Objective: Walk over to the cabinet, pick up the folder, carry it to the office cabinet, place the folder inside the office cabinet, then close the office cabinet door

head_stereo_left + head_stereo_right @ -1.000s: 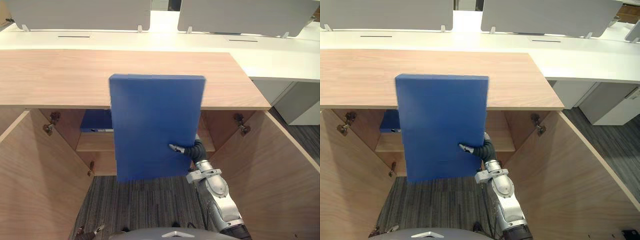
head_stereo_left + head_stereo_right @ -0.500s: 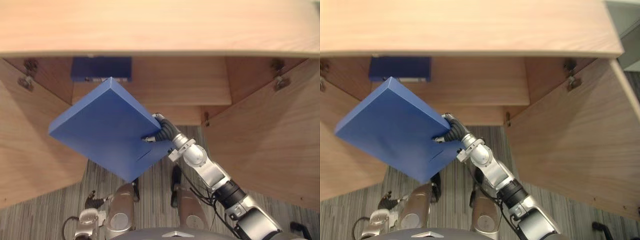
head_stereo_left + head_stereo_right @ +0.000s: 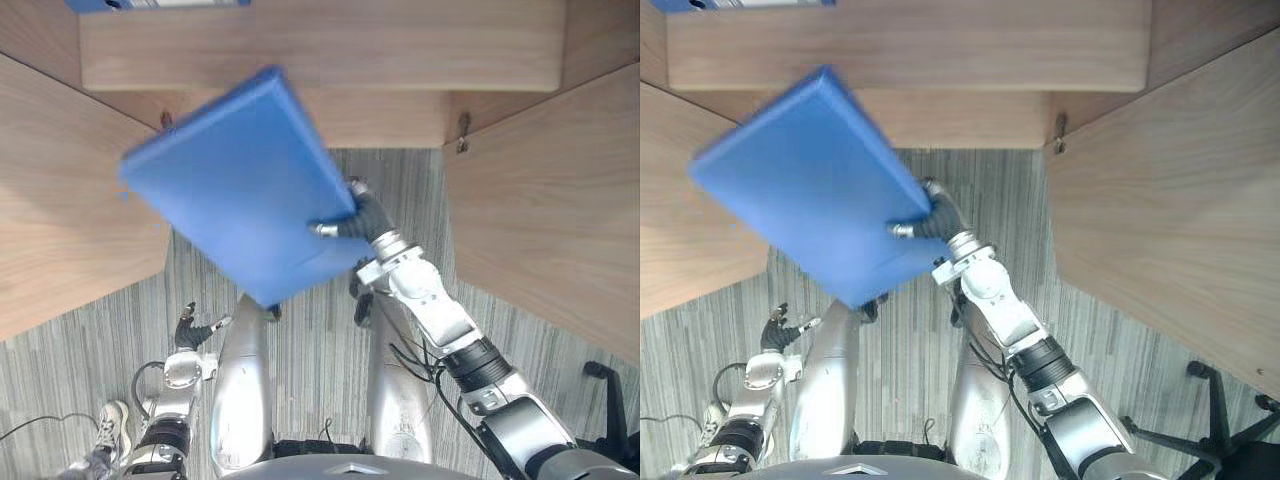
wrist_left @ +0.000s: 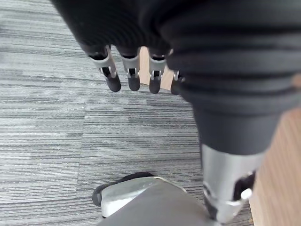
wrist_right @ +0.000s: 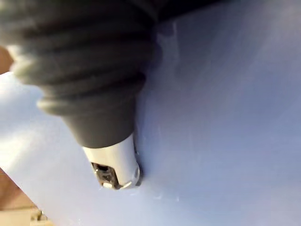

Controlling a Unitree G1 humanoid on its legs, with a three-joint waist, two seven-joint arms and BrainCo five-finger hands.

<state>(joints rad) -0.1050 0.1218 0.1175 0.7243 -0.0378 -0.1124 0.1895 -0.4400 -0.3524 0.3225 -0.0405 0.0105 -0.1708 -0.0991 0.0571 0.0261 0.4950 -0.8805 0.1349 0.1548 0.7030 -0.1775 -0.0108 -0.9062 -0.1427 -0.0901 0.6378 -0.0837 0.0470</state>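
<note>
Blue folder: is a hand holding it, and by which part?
The right hand grips the blue folder at its side edge near a corner, thumb on its face; the left hand is empty.

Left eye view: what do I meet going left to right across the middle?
In order: left door → folder → right hand → right door.

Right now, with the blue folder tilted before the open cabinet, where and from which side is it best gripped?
Likely the edge on the robot's right, near the lower corner, approached from that side, where the right hand pinches the folder, thumb on the broad face. The thin flat slab turns that edge toward the arm, leaving its far end free for the cabinet.
</note>
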